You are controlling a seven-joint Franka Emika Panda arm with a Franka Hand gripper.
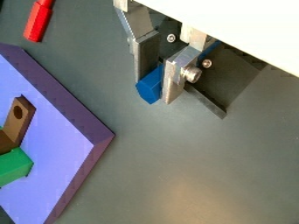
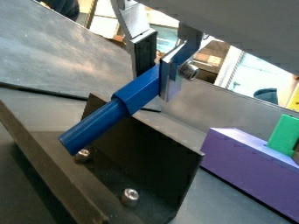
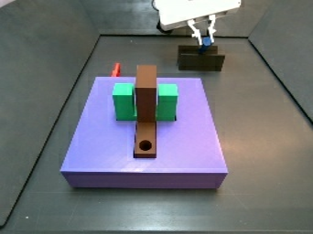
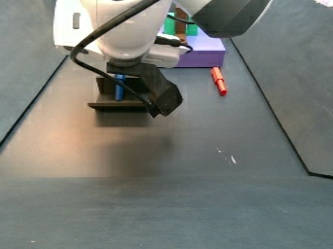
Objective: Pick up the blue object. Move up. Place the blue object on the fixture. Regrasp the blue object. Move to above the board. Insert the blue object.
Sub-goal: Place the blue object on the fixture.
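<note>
Over at the far end of the table, my gripper is sitting right on top of the fixture, silver plates pinched onto the upper end of the blue object. The peg slants down from the pads with its lower end still held just above the fixture's floor, so I'd say I'm at the placing or regrasping step, can't tell which. Next job, I reckon: get a square hold, lift straight up, then carry it over to the board and its brown bar with the round hole. Red peg lies well off to the side.
</note>
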